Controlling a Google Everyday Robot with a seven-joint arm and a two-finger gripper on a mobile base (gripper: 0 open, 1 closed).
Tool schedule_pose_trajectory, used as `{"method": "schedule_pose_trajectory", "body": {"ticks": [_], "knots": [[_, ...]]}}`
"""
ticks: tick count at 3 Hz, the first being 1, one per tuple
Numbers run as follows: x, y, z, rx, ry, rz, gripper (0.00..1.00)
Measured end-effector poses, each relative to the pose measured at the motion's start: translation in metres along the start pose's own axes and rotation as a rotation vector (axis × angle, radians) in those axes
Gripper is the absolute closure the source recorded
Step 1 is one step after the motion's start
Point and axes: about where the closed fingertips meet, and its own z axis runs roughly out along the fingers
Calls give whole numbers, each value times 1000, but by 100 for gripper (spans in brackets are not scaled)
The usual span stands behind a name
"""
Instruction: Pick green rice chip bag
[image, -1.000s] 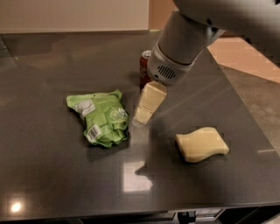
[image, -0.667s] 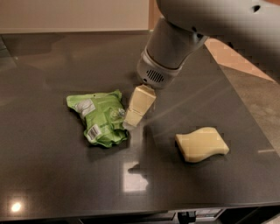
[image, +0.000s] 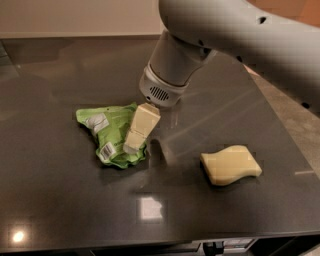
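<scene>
The green rice chip bag (image: 109, 132) lies crumpled on the dark table, left of centre, with white label patches and a barcode facing up. My gripper (image: 133, 145) hangs from the grey arm that comes in from the upper right. Its cream-coloured finger (image: 141, 127) reaches down over the bag's right edge, its tip at or just above the foil. The soda can is hidden behind the arm.
A pale yellow sponge-like block (image: 230, 164) lies on the dark table (image: 60, 210) to the right of the bag. The table's front edge runs along the bottom of the view. A pale floor shows past the right edge.
The arm has moved left and down. The gripper went from beside the bag's right side to over its right edge. The bag and the yellow block have not moved.
</scene>
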Motion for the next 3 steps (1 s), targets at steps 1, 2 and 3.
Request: {"method": "schedule_pose_trajectory", "body": {"ticks": [1,2,3], "knots": [[-9,8,15,-31,-14,-17,0],[-15,13,37,-31,-15,-35,0],[-15,14,41,-34,-12,-41,0]]}}
